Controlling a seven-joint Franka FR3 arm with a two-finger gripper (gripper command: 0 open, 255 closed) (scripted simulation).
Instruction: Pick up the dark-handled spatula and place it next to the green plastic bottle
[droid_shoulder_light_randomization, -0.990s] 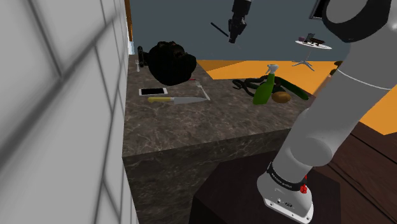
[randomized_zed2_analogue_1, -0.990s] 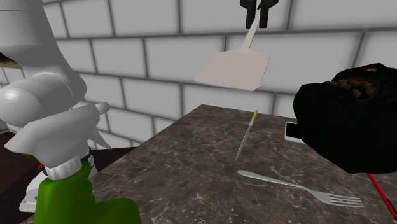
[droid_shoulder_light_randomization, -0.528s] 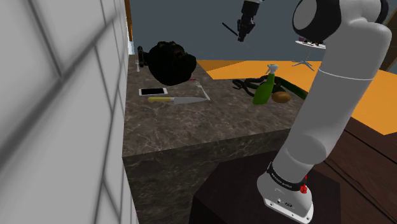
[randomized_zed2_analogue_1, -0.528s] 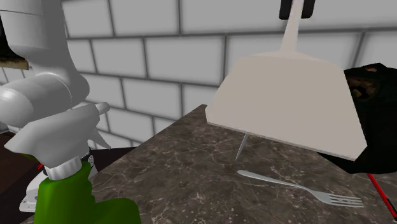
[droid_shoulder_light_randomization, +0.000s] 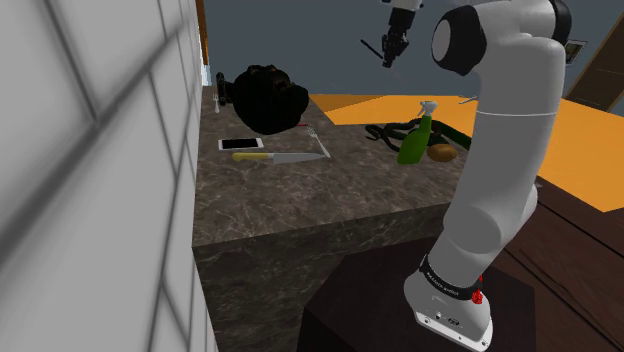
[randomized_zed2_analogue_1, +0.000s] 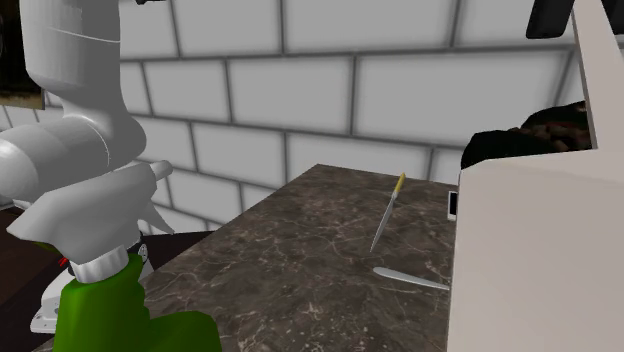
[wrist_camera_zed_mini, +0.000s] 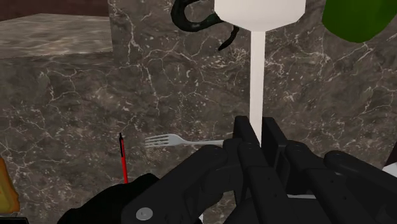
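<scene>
Shoulder view. Fingers (droid_shoulder_light_randomization: 391, 48) high over the surface (droid_shoulder_light_randomization: 300, 195), pinching the spatula (droid_shoulder_light_randomization: 372, 45), its blade seen edge-on beyond the tips. Green bottle (droid_shoulder_light_randomization: 412, 140) well below the fingers, near the surface's edge, with a dark coiled thing (droid_shoulder_light_randomization: 385, 132) just beside it.

Second exterior view. Pale blade (randomized_zed2_analogue_1: 540, 260) hanging below the fingers, aloft. Knife (randomized_zed2_analogue_1: 388, 210) and fork (randomized_zed2_analogue_1: 408, 279) flat on the surface beyond it. Black bag (randomized_zed2_analogue_1: 515, 140) behind the blade, brownish contents at its mouth, kind unclear. Bottle topped by a white spray head; contents hidden by the green wall.

Wrist view. Fingers pressed onto the white shaft; blade ahead of the tips, bottle near the blade, off to one side.

Judged mid-carry. Best done by lowering slowly beside the bottle, clear of the spray head and the coil, and letting go only once the blade rests on the surface.
</scene>
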